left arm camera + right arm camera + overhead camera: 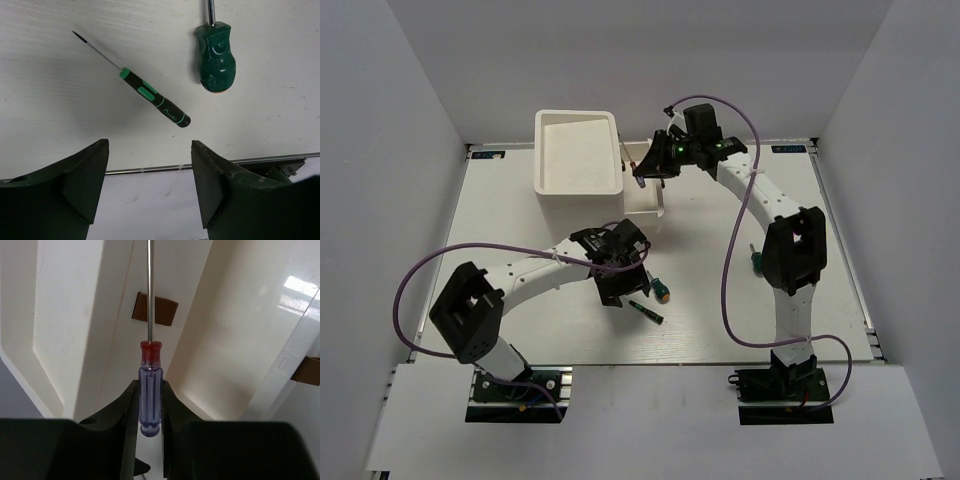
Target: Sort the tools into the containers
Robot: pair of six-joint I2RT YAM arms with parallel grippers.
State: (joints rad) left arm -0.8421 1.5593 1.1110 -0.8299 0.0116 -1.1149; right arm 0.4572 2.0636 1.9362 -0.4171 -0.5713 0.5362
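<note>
The white container (578, 152) stands at the back left, with an open drawer (645, 196) pulled out on its right side. My right gripper (645, 172) is above that drawer, shut on a blue-handled screwdriver (150, 390) with a red collar; its shaft points toward the back left. My left gripper (610, 292) is open and empty above the table. Beyond its fingers (212, 185) lie a thin black-and-green screwdriver (150, 95) and a stubby green-handled screwdriver (216, 57). Both also show in the top view, the thin one (646, 311) and the stubby one (661, 290).
Another green-handled screwdriver (755, 260) lies by the right arm's elbow. Brown drawer knobs (155, 309) show on the container's right side. The table's near metal edge (150, 170) runs just under my left fingers. Purple cables loop over both arms.
</note>
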